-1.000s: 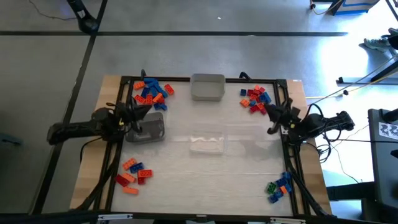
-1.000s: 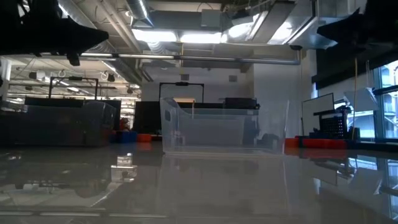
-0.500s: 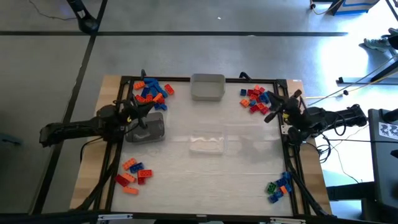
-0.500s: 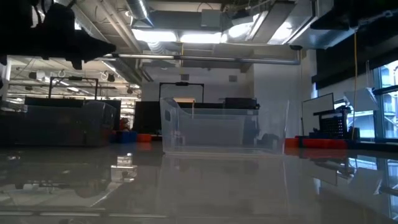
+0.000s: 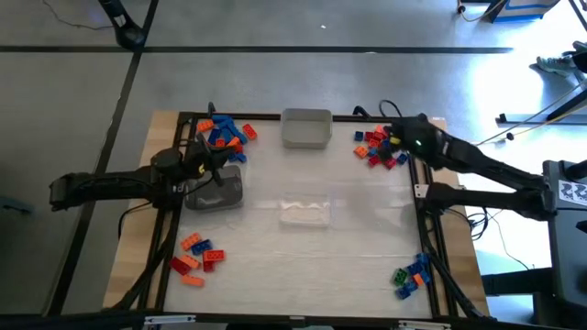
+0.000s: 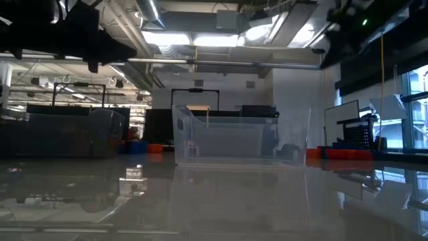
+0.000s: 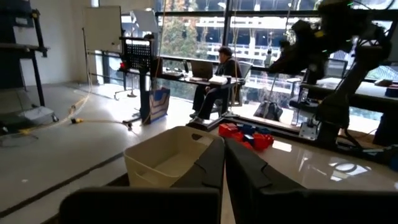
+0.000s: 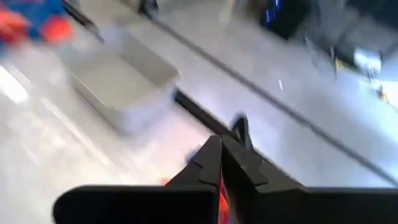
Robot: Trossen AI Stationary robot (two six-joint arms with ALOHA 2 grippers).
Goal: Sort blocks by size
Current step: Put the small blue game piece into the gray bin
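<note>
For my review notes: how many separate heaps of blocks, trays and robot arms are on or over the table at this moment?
Heaps of blocks: 4, at far left, far right, near left, near right
Trays: 3, grey, clear at centre, dark grey at left
Arms: 2, ending in left gripper and right gripper
Total: 9

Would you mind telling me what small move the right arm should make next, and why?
Probably open the right gripper and lower it: it hangs shut over the far-right pile of blocks, holding nothing, and shut fingers cannot take a block.
</note>
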